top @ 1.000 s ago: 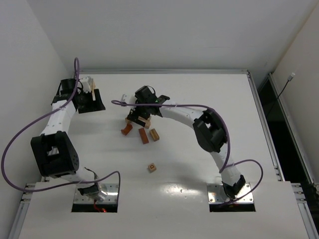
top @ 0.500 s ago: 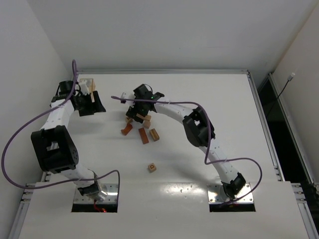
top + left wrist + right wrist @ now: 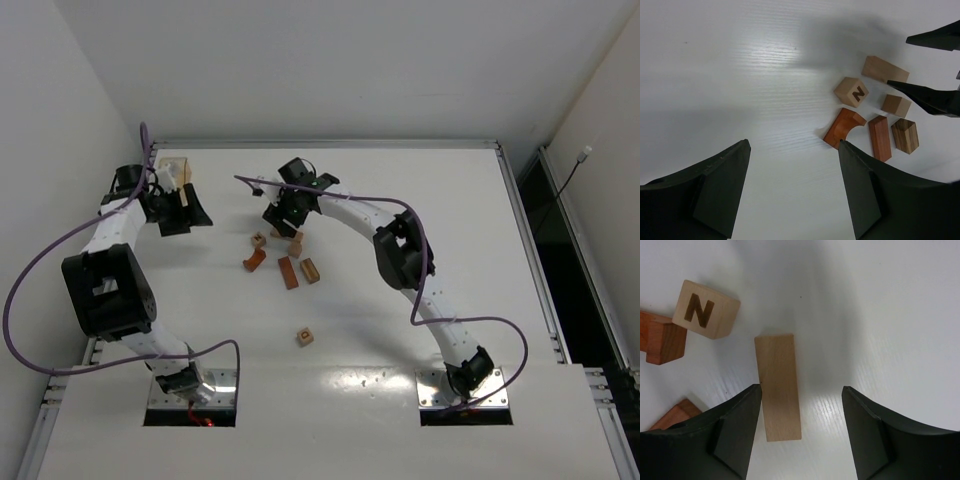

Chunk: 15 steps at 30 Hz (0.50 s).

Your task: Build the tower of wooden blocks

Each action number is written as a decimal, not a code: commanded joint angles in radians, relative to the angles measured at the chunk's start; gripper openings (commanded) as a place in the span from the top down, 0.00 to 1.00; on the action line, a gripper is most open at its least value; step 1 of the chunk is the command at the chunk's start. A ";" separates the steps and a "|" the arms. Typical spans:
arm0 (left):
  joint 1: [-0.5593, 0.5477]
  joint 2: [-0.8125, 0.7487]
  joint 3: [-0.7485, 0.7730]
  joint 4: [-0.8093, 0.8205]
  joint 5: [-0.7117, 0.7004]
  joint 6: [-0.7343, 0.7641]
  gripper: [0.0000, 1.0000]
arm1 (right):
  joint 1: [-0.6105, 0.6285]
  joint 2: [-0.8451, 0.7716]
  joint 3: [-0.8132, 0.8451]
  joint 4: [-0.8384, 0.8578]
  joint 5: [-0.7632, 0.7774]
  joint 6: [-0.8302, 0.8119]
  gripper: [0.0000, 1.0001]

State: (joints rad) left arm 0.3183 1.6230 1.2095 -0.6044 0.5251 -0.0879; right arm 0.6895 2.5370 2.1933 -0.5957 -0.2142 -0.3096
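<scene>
wood in light tan and reddish tones lies flat on the white surface (image 3: pixel 430 200), and no block stands on another. the wood block tower is therefore not begun, and i judge that all the stacking is left to do. most blocks lie in a loose group toward the far edge, a little left of its middle, and one more lies apart, closer to the near edge

i count seven blocks: one n cube (image 3: pixel 857 92), one plain small cube (image 3: pixel 896 105), one tan bar (image 3: pixel 777 387), one reddish arch (image 3: pixel 843 127), one reddish bar (image 3: pixel 880 137), one darker brown block (image 3: pixel 905 135), and one lone cube (image 3: pixel 304 337) with a dark mark i cannot read. this makes four light tan, two reddish and one brown. one amber box (image 3: pixel 178 168) sits at the far left corner and is not part of the set

the right gripper (image 3: pixel 801 388) hangs over the group, its jaws wide and holding nothing. the tan bar lies below it, close to the jaw at the left of the wrist view and not centred between the two. the left gripper (image 3: pixel 792 144) is near the far left corner, close to the amber box, its jaws also wide and empty, and the group is well apart from it
</scene>
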 commanded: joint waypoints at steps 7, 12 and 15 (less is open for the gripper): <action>0.041 0.026 0.038 0.003 0.044 -0.013 0.32 | 0.021 0.017 -0.035 -0.042 -0.053 -0.016 0.27; 0.050 0.035 0.038 -0.006 0.064 -0.004 0.32 | 0.021 0.028 -0.006 -0.055 -0.053 -0.016 0.30; 0.050 0.035 0.047 -0.006 0.064 -0.013 0.32 | 0.030 0.048 0.012 -0.064 -0.021 -0.016 0.33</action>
State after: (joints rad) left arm 0.3550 1.6550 1.2144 -0.6056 0.5568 -0.0917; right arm 0.7048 2.5500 2.1670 -0.6441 -0.2363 -0.3214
